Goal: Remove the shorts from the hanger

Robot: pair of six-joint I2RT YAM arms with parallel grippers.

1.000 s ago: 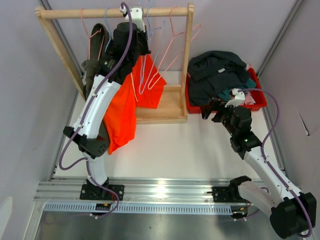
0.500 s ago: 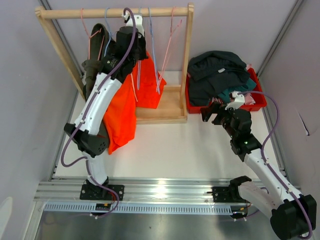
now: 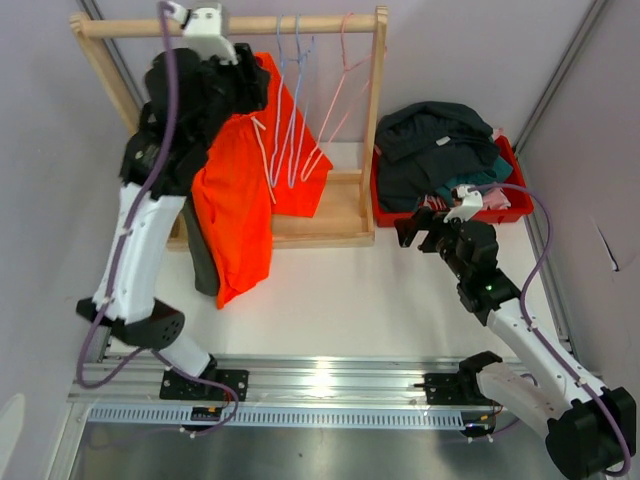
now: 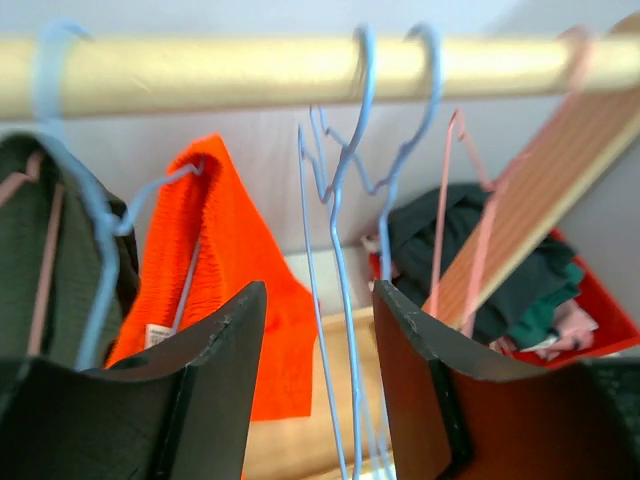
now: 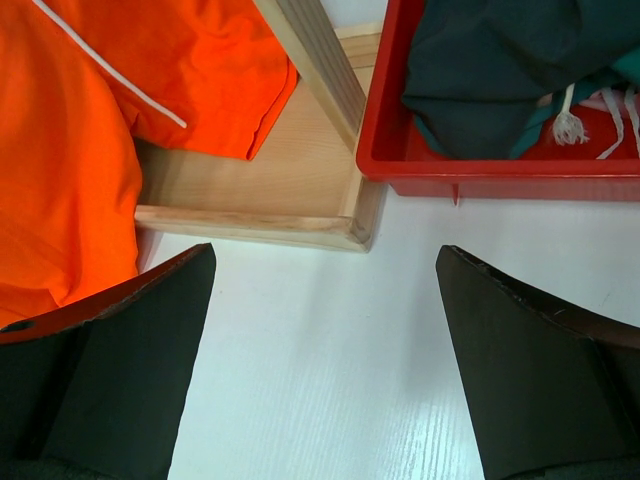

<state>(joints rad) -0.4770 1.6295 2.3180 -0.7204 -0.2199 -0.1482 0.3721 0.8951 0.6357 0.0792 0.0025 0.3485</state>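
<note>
Orange shorts (image 3: 240, 200) hang from a blue hanger (image 4: 150, 195) on the wooden rod (image 3: 300, 22), and show too in the right wrist view (image 5: 70, 150). Olive-green shorts (image 4: 30, 250) hang left of them, mostly hidden behind my left arm in the top view. My left gripper (image 4: 320, 290) is up just below the rod, open and gripping nothing; blue wires of the empty hangers (image 4: 345, 250) show through its gap. My right gripper (image 3: 408, 230) stands open low over the white table, nothing between its fingers (image 5: 325, 250).
Several empty pink and blue hangers (image 3: 295, 120) dangle from the rod. The rack's wooden base (image 5: 250, 225) lies just ahead of the right gripper. To its right, a red bin (image 3: 510, 160) holds dark navy shorts (image 3: 435, 140) and teal fabric (image 5: 560, 130).
My left arm has risen and swung left toward the rod, and its jaws have opened. The orange shorts and empty hangers have shifted. The right gripper has edged left, still open.
</note>
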